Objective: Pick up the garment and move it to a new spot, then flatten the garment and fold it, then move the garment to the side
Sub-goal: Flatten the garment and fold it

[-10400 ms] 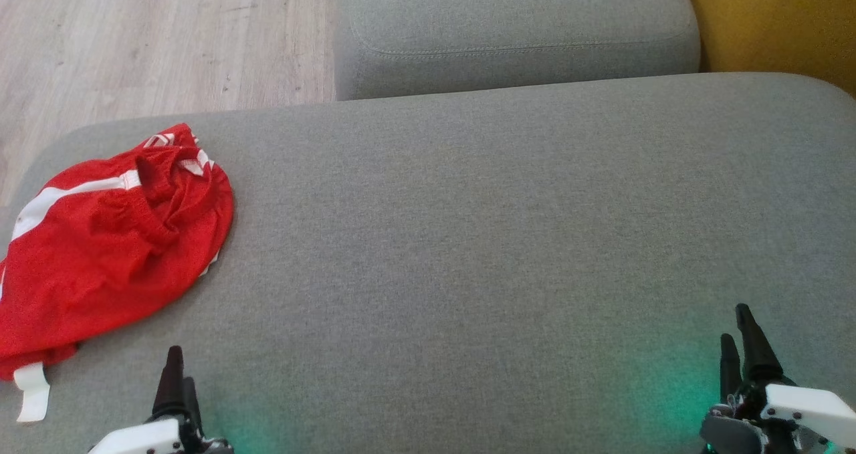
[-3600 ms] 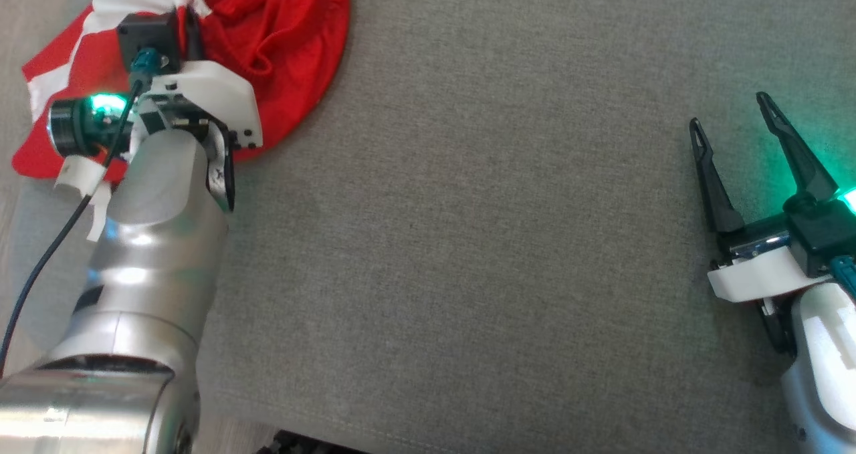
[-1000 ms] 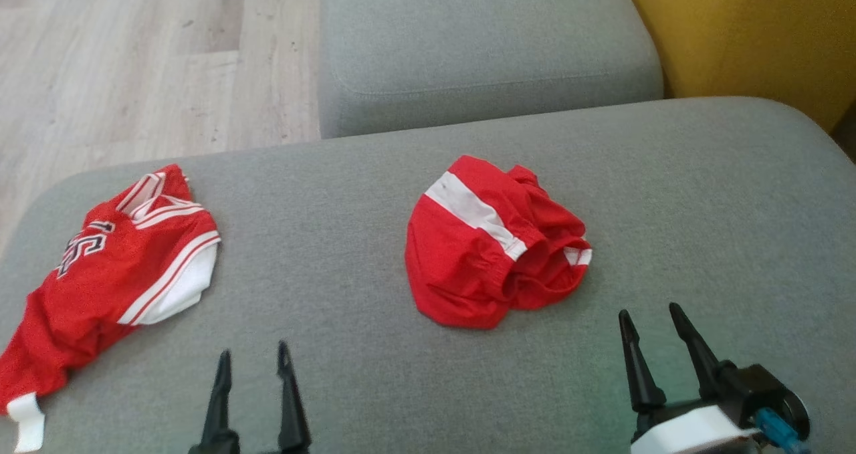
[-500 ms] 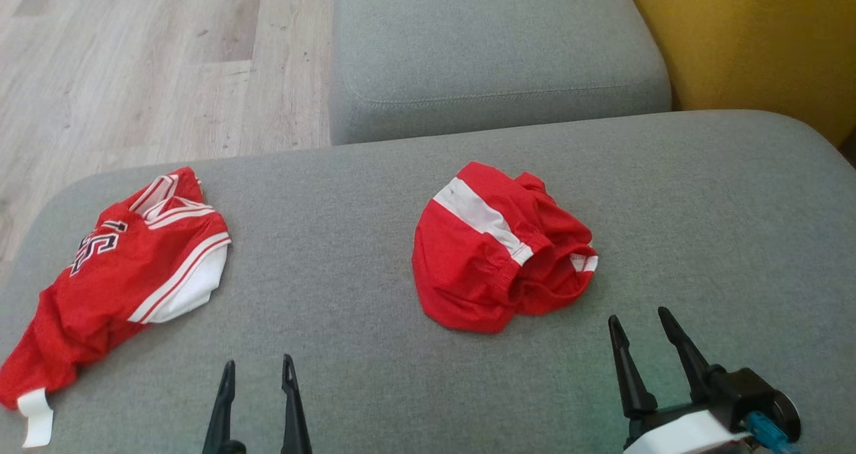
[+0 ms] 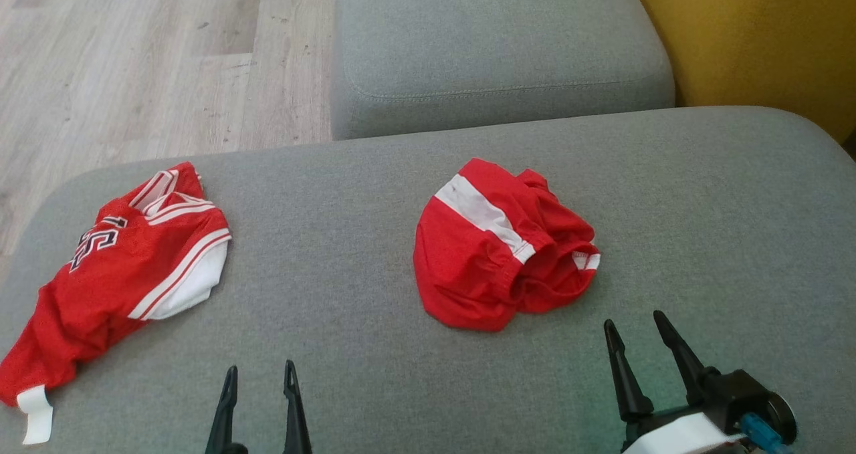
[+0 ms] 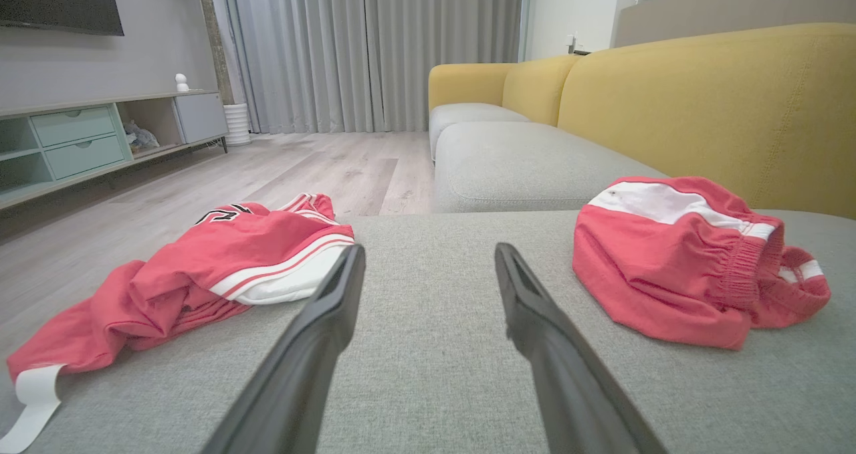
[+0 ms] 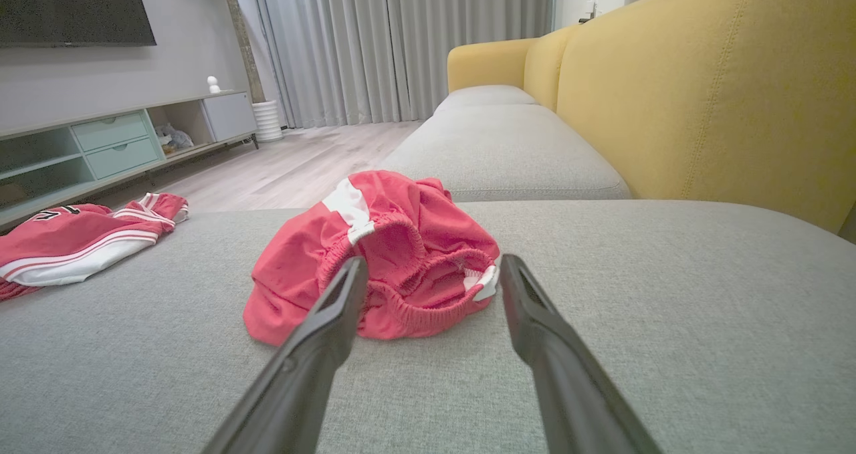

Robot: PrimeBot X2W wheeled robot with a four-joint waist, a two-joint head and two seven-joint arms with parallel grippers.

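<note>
the red shorts (image 5: 501,247) lie in a crumpled heap near the middle of the grey seat cushion (image 5: 348,173), and neither arm touches them. they are bunched on themselves: a white side stripe runs across the top, the gathered elastic waistband gapes open toward the robot's right side, and a bit of white trim shows at the right edge. from how they lie, the move to a new spot looks done, and flattening is the step in hand, not yet begun. the next move seems to call for both arms to reach forward, take the waistband or a leg hem on opposite sides, and draw the cloth apart until it lies flat. the thin fabric will probably slip and fold back, so the pinches should land right on the hem. the right gripper (image 5: 634,318) hovers just short of the heap, jaws spread wide and empty. the left gripper (image 5: 260,367) is further left, equally wide with nothing in it. well apart, on the cushion's left end, lies a red jersey (image 5: 134,253) with white trim and a number. beyond are a second grey cushion (image 5: 501,33), a yellow sofa back (image 5: 749,33) and pale wood floor (image 5: 134,59).
</note>
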